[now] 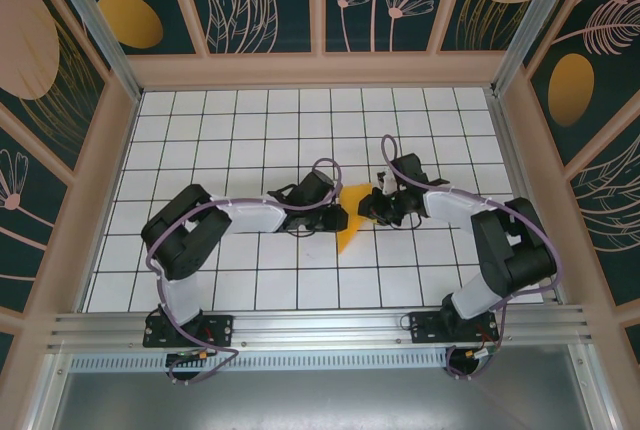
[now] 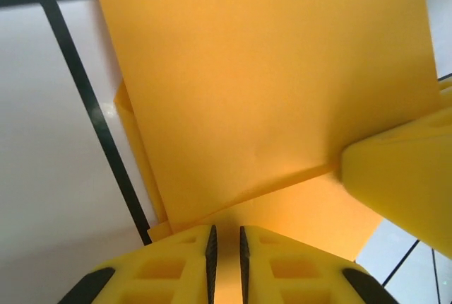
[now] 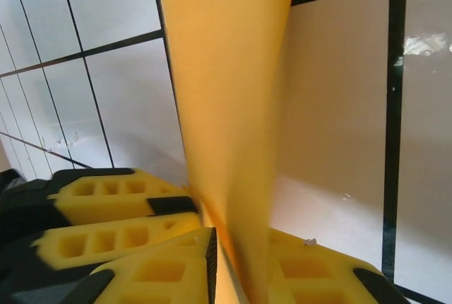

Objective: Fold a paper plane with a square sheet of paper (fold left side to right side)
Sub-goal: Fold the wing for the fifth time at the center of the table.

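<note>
Top external view places the part-folded orange paper point(image 1: 350, 228) at the middle of the desk point(image 1: 250, 140) between the two arms, left jaws opening over it and right jaws closing on an edge; judged risk: opposed pulls or an uneven release could tear it or skew the crease.

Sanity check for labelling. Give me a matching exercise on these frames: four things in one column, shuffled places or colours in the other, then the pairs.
Things:
1. orange paper
2. left end effector
3. right end effector
4. grid lines

Place or colour:
A. black
B. at the paper's right side, overhead view
C. between both end effectors
D. at the paper's left side, overhead view

Pairs: 1-C, 2-D, 3-B, 4-A.
</note>
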Controlling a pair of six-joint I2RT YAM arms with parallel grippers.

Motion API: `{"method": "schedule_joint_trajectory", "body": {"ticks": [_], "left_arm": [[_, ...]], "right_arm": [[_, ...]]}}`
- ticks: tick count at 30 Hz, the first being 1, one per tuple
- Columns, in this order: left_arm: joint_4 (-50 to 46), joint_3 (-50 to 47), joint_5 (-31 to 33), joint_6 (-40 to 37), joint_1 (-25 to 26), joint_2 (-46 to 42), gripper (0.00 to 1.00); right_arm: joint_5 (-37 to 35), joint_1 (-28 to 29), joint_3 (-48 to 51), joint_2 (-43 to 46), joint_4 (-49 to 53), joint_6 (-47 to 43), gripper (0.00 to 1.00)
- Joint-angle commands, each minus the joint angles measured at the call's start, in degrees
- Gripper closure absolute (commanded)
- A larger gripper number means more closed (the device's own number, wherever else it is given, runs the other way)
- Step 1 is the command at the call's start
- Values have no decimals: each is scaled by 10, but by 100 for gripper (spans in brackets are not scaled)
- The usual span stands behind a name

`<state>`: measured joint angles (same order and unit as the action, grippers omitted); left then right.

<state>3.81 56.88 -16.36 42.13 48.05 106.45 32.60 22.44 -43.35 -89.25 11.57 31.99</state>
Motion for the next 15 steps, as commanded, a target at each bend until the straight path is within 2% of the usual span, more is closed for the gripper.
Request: {"method": "schedule_joint_trajectory", "body": {"ticks": [1, 7, 12, 15], "left_arm": [[-15, -3, 4, -28, -2, -38, 77], [-21, -6, -20, -67, 16, -61, 70], [-39, -5, 11, -72, 46, -40, 68], [-60, 7, 57, -76, 60, -31, 66]], "right_arm": [[-11, -1, -20, -9, 23, -7, 80], [-14, 1, -22, -11, 28, -7, 82], [-15, 2, -23, -11, 30, -6, 82], [-14, 2, -21, -11, 31, -5, 82]]}}
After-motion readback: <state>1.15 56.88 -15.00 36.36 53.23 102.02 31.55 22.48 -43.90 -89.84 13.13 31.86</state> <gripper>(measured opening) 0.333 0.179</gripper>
